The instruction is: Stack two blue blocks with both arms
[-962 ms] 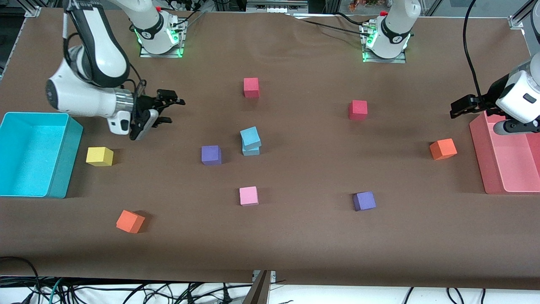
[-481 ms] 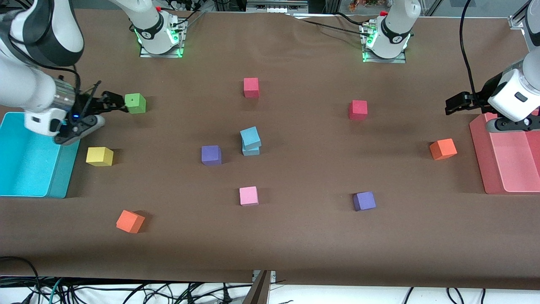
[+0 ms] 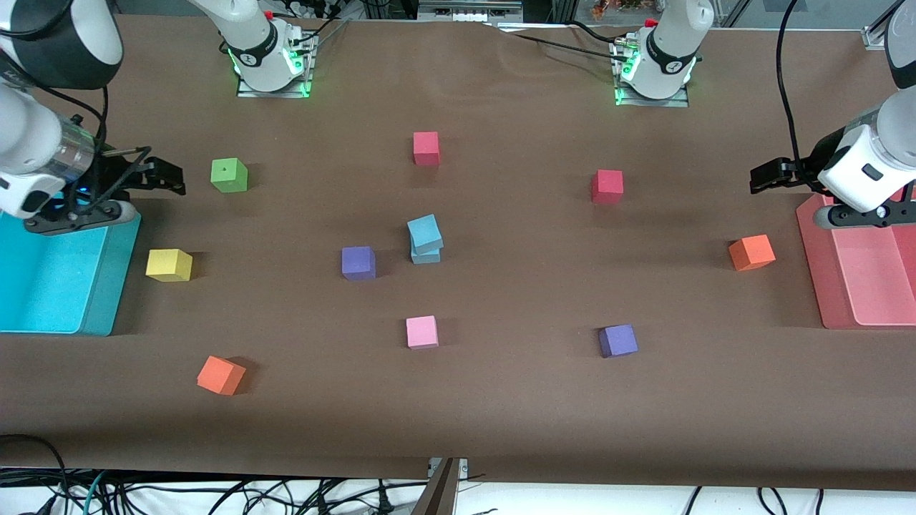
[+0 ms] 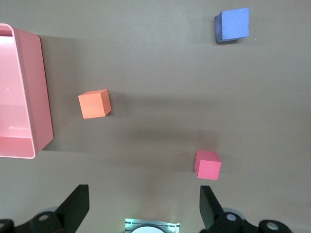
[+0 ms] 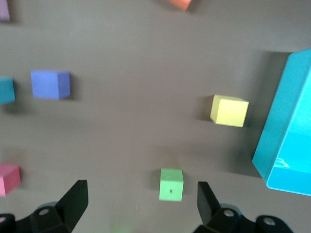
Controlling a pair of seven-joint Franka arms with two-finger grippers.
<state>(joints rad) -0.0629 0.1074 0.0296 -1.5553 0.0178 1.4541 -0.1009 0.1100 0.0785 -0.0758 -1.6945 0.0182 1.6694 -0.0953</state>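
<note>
Left end effector [image 3: 760,178] released, empty — hangs over worktop [image 3: 515,400] beside pink tray [image 3: 816,272]. Right end effector [image 3: 168,179] released, empty — over cyan bin [image 3: 107,286] edge, near green cube [image 3: 229,175]. Blue blocks [image 3: 425,238] stacked mid-worktop, top one skewed, purple cube [image 3: 358,262] beside.

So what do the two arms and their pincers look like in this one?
Both arms are white with black joint bands and green-lit bases. The right pincer and left pincer are black and two-fingered. A black cable hangs beside the left arm; thinner ones loop by the right arm.
</note>
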